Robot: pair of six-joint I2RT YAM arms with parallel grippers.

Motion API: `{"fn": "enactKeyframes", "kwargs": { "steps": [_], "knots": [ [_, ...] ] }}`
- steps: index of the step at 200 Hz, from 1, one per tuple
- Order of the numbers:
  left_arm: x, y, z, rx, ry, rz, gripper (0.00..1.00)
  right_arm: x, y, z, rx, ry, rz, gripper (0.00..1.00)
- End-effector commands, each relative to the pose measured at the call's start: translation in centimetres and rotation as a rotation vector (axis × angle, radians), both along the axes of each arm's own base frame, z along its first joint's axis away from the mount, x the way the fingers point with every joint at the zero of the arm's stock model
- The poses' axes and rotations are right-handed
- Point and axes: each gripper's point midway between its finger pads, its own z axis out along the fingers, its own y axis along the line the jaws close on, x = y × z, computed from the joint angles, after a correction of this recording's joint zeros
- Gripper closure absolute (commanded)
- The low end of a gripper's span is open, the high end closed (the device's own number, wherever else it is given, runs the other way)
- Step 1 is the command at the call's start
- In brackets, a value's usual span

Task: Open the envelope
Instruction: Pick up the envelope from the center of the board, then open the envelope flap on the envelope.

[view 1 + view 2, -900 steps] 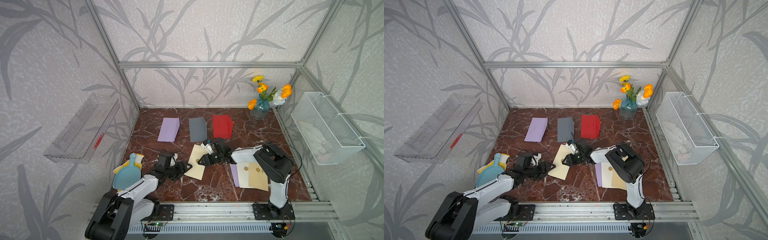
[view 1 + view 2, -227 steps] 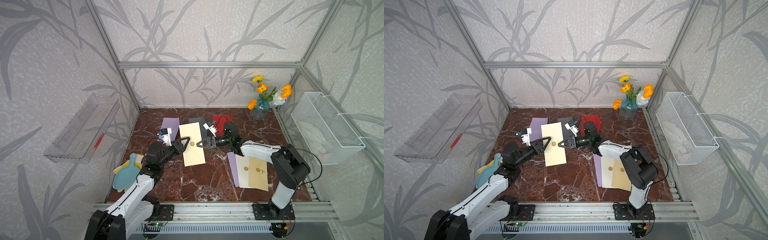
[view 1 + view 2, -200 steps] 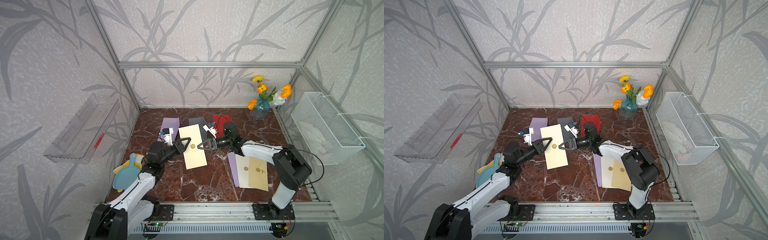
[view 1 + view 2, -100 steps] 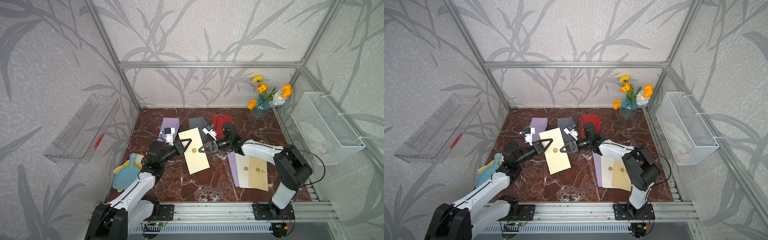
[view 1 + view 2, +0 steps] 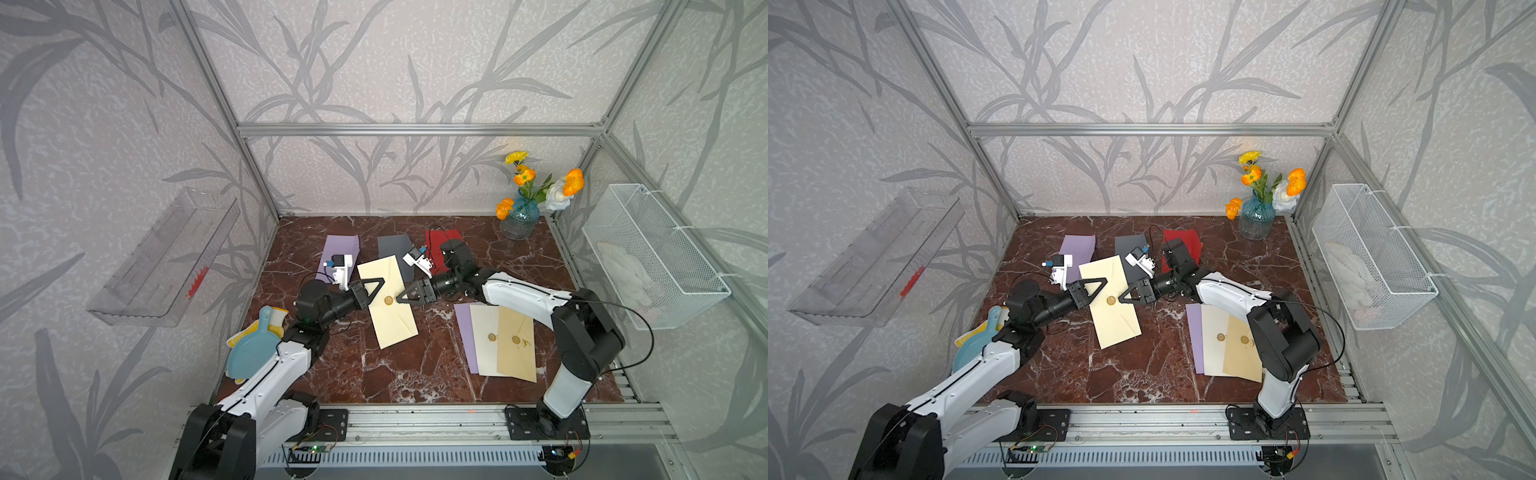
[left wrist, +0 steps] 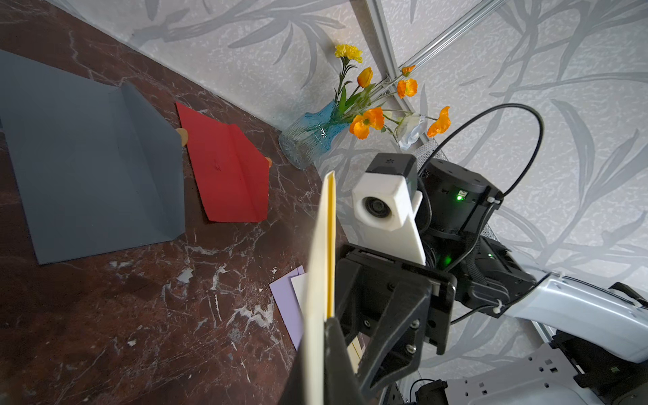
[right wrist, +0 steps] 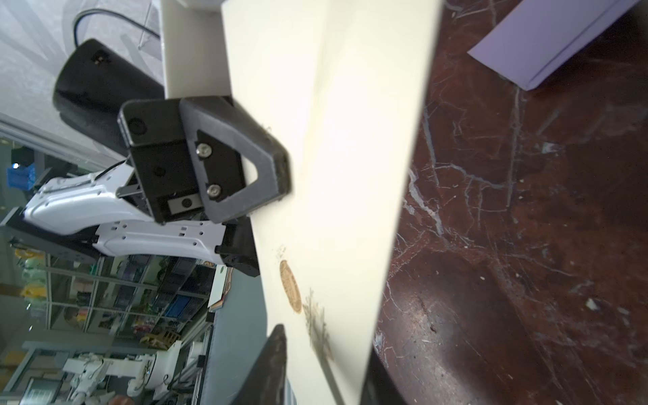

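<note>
- Both top views: cream envelope mid-table, lifted btwn the two arms, slanting rear-left to front-right, wax seal facing the cam.
- L gripper: pinches tight on env's left long edge, near seal level; no gap visible btwn its fingers.
- R gripper: sits at the opposite long edge, tips just beside the seal; jaws part-spread, straddling the paper, not clamped.
- Room: bare marble table in front of env. Stack of envelopes to the right, well apart. Lilac envelope, grey envelope and red envelope behind; grey one partly covered by env's rear corner.
- Left wrist view: env edge-on, thin, running down btwn L gripper's fingers. R gripper's finger just beside one face. Grey and red lie flat, flaps open. Vase by the wall.
- Right wrist view: env face fills centre, blurred. L gripper bites one long edge. R gripper's own fingers stand apart, one each side of the sheet, seal near. Marble free beyond, up to a lilac corner.
</note>
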Motion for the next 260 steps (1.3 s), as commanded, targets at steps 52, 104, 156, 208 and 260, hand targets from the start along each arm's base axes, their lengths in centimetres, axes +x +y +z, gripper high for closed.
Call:
{"fn": "enactKeyframes", "kwargs": {
  "steps": [52,104,156,208,260],
  "knots": [
    [3.5,2.6,0.6,0.158,0.010,0.204,1.00,3.6,-2.9,-0.1,-0.441,-0.549,-0.343,0.51],
    [5.2,2.6,1.1,0.119,0.050,0.243,1.00,4.0,-1.6,-1.4,-0.475,-0.632,-0.431,0.50],
    [6.3,2.6,0.8,0.090,0.113,0.269,1.00,4.2,-0.5,-1.3,-0.504,-0.714,-0.420,0.50],
    [7.5,2.7,1.0,0.085,0.139,0.298,1.00,3.6,0.8,-1.4,-0.525,-0.787,-0.405,0.50],
    [7.8,2.6,1.0,0.053,0.167,0.305,1.00,3.8,0.7,-1.6,-0.574,-0.841,-0.423,0.50]
  ]
}}
